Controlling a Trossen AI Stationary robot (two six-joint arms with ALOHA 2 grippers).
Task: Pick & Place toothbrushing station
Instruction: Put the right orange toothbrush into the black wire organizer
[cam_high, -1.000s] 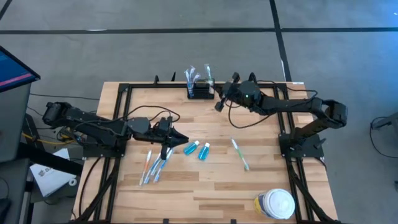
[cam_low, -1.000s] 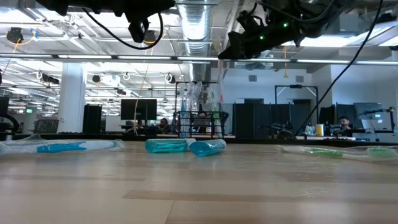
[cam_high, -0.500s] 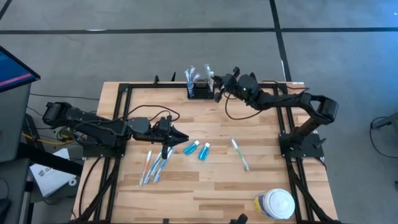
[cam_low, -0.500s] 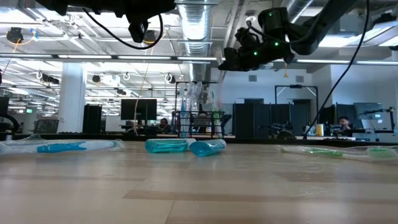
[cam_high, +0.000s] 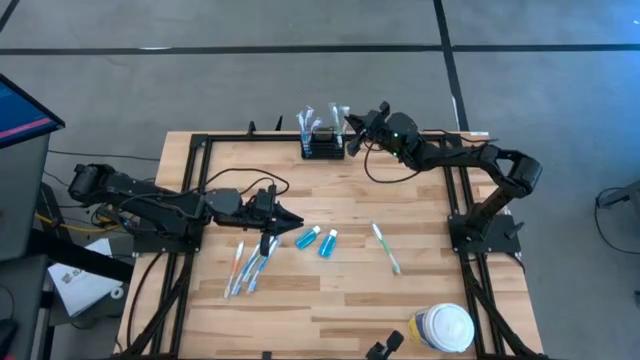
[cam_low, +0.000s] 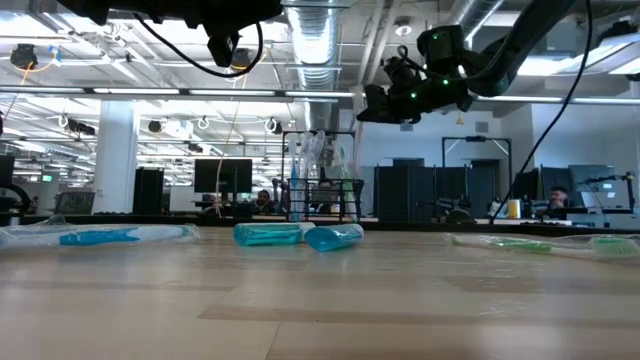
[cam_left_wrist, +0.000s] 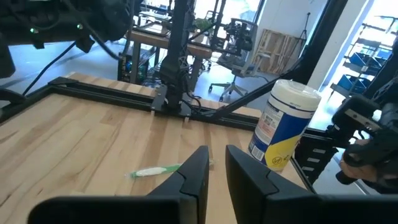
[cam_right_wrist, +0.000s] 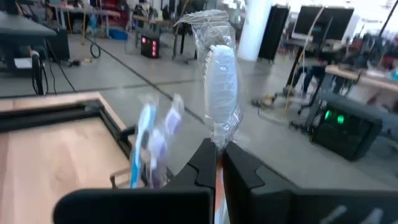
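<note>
- The toothbrushing station (cam_high: 322, 147), a small black open-topped caddy, stands at the worktop's (cam_high: 420, 290) far edge, midway along it; your low view shows it small and distant (cam_low: 322, 196), its contents hard to make out.
- Wrapped toothbrushes stand in it, and the one nearest the right gripper (cam_high: 352, 122) fills that arm's wrist view as a white brush head in clear film (cam_right_wrist: 221, 93).
- The right gripper's fingers (cam_right_wrist: 242, 169) are closed on that wrapped toothbrush, above the caddy's right end.
- The left gripper (cam_high: 291, 221) hangs over the worktop's left half, just beside two blue bottles (cam_high: 317, 240); its fingers (cam_left_wrist: 194, 175) stand narrowly parted, with nothing between them.
- Several wrapped toothbrushes (cam_high: 247, 266) lie partly under the left arm, and one green toothbrush (cam_high: 386, 248) lies well apart at centre right.
- A white-lidded, yellow-labelled wipes canister (cam_high: 441, 328) stands at the near right corner, just inside the high view's edge.
- You have open boards between the caddy and the bottles.
</note>
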